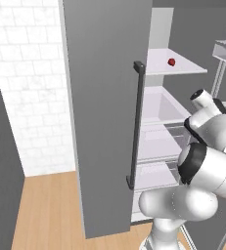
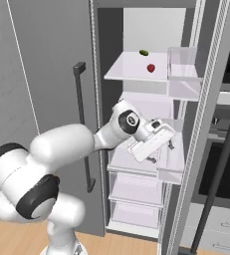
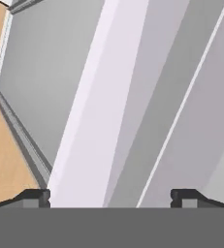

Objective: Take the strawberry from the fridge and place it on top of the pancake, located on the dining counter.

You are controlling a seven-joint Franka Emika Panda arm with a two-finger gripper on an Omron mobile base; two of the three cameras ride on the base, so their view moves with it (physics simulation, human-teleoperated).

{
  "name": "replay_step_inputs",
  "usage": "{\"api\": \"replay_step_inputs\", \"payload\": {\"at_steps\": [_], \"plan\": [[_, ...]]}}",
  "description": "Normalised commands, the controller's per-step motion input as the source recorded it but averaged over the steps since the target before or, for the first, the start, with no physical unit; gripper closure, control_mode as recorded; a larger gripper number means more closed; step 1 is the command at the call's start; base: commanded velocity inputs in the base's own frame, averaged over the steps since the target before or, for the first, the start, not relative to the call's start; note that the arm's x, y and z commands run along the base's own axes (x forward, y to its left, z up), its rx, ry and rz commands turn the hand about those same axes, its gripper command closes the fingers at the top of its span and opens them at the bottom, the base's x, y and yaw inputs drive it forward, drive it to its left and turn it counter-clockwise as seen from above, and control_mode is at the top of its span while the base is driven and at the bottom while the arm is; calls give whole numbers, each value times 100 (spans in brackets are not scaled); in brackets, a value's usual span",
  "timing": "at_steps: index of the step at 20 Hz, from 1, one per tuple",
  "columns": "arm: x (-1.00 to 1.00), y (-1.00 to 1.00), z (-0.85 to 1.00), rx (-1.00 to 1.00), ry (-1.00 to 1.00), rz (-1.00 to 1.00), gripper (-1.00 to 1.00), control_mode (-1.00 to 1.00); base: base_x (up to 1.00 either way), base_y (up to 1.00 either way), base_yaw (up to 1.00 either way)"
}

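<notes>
Open fridge (image 2: 151, 30), strawberry (image 2: 151, 67) on top shelf – round, claw (image 2: 170, 144) wide open, empty.

Even, flat rendered light fills the open fridge (image 2: 151, 99); shelves glow pale, shadows stay soft, edges sharp, no glare or blur.

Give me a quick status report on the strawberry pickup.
Gripper open, empty, at mid-height outside the fridge. Strawberry on the upper shelf, untouched, above the hand. Small green item behind it, not in the way.
</notes>
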Motion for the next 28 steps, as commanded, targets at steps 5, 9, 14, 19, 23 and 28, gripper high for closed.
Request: {"api": "replay_step_inputs", "payload": {"at_steps": [5,9,14,19,23,28], "plan": [[-37,0,0,5,-17,1,-100,-100,0,0,0],[-56,78,5,14,-21,11,-100,-100,0,0,0],[-16,97,52,21,-21,15,-100,-100,0,0,0],[-14,53,52,30,-14,11,-100,-100,0,0,0],[-31,29,-31,3,0,-1,-100,-100,0,0,0],[-5,29,30,21,-18,-5,-100,-100,0,0,0]]}}
